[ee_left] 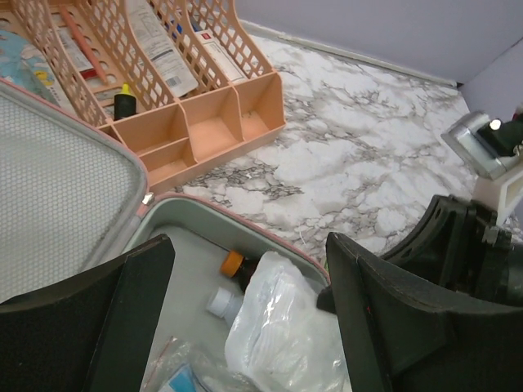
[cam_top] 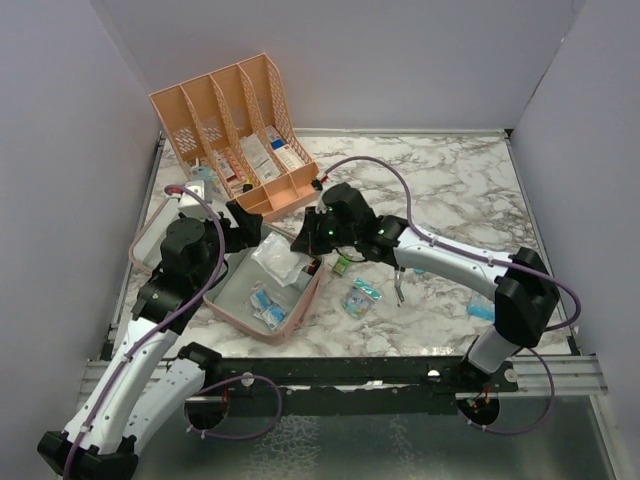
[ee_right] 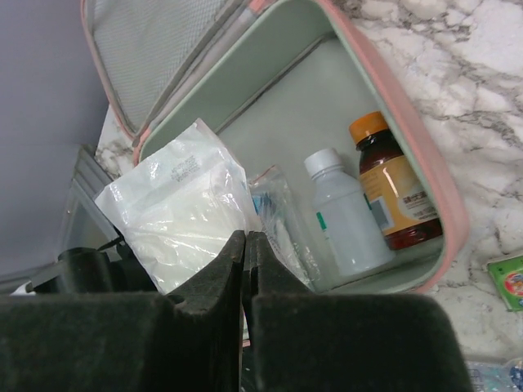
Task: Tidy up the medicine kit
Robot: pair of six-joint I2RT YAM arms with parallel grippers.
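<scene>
Right hand (ee_right: 245, 238) is pinching, jaws fully together, a white pouch (ee_right: 176, 208) over the open medicine kit (ee_right: 433, 175). Left hand (ee_left: 249, 249) is hovering wide open and empty above the kit.

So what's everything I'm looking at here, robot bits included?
medicine kit: one, pink, open, near left of table
clear bag: one, white contents, over the kit
white bottle: one, lying in kit
brown bottle: one, orange cap, beside the white one
small packets: several, blue and green, on table right of kit
desk organizer: one, peach, back left
table: one, marbled white-grey
left gripper: one, black, open above kit
right gripper: one, black, shut on clear bag
</scene>
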